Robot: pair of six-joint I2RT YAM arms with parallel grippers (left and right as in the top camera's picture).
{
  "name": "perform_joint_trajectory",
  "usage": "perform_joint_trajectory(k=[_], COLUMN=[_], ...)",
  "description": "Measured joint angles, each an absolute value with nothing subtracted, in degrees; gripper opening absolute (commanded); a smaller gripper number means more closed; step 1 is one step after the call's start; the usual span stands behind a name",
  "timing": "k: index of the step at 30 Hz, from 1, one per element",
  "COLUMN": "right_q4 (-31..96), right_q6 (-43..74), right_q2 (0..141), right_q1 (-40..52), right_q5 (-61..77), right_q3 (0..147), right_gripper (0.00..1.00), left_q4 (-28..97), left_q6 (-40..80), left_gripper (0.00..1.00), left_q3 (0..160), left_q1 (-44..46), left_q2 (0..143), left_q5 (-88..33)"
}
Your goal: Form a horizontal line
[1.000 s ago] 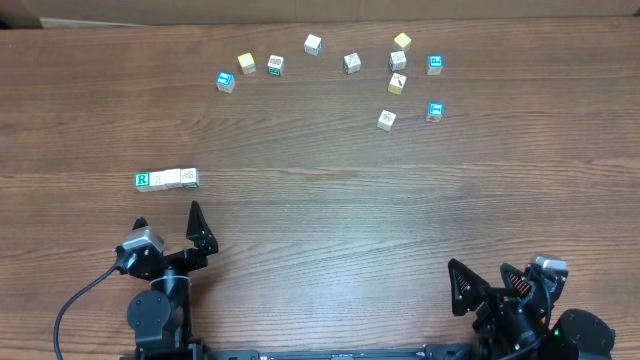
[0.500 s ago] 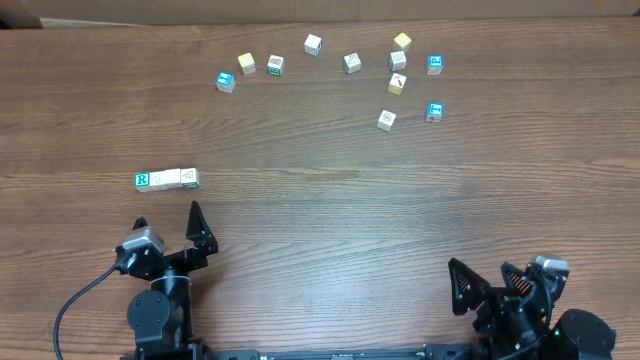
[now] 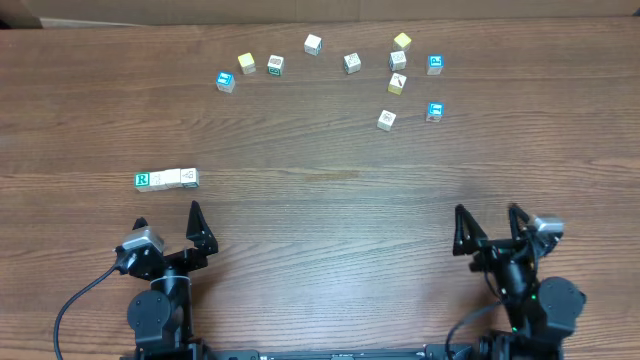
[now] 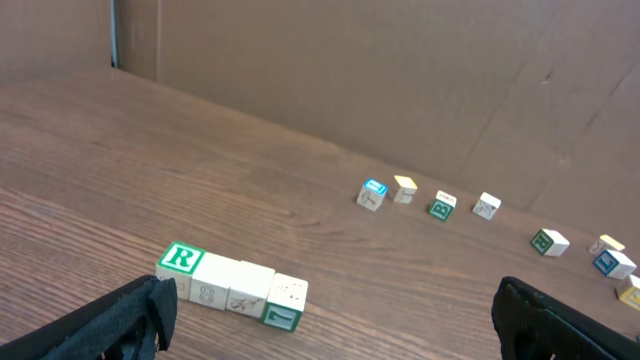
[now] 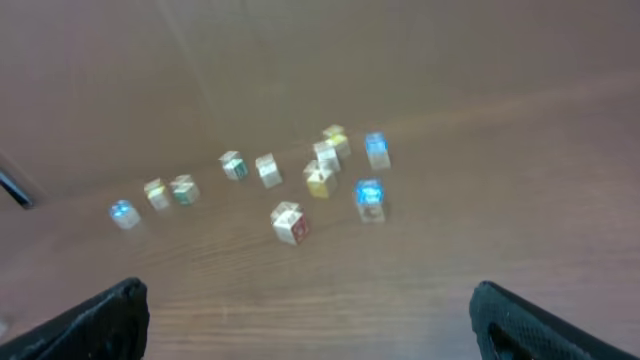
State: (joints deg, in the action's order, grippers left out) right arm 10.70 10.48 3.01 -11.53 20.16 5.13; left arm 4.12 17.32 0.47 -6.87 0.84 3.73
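The horizontal line (image 3: 167,179) lies at the left of the table: a short straight row of small wooden cubes, a green "R" cube at its left end and pale ones beside it. It also shows in the left wrist view (image 4: 232,287). My left gripper (image 3: 165,226) is open and empty, just in front of the row; its fingertips frame the row in the left wrist view (image 4: 330,325). My right gripper (image 3: 490,228) is open and empty at the front right, far from the row, and its fingers show in the right wrist view (image 5: 310,315).
Several loose cubes lie scattered at the back: a blue-faced one (image 3: 225,81), a yellow one (image 3: 246,63), a pale one (image 3: 313,44), a nearer pale one (image 3: 386,119) and a blue one (image 3: 434,111). They show blurred in the right wrist view (image 5: 288,222).
My right arm has swung forward, so its gripper now points toward the scattered cubes. The left arm and all cubes have not moved.
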Motion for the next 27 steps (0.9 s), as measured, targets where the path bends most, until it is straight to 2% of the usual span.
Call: perform_joint_trajectory(k=[2,6,17,27], right_q4=[4.14,0.99,3.75,4.08], right_q6=[10.46,10.44,9.34,8.97], right_q2=[3.01,2.85,0.84,0.84], right_q1=[-11.53,-10.94,1.58,1.96], right_q5=[20.8,20.84,12.84,9.15], right_q3=[1.48,1.04,1.04,1.04], right_gripper=[1.0,1.0,1.0,1.0], left_q4=[4.1,4.12,4.12,4.12], left_q6=[17.32,17.32,17.32,17.32], left_gripper=[0.99,1.0,0.99,1.0], left_q3=[0.47,0.47,0.47,0.47], left_q1=[-6.87,-6.87,-6.87,-6.87], left_q2=[0.84,0.84,0.84,0.84], left_q5=[3.73,3.73,3.73,3.73])
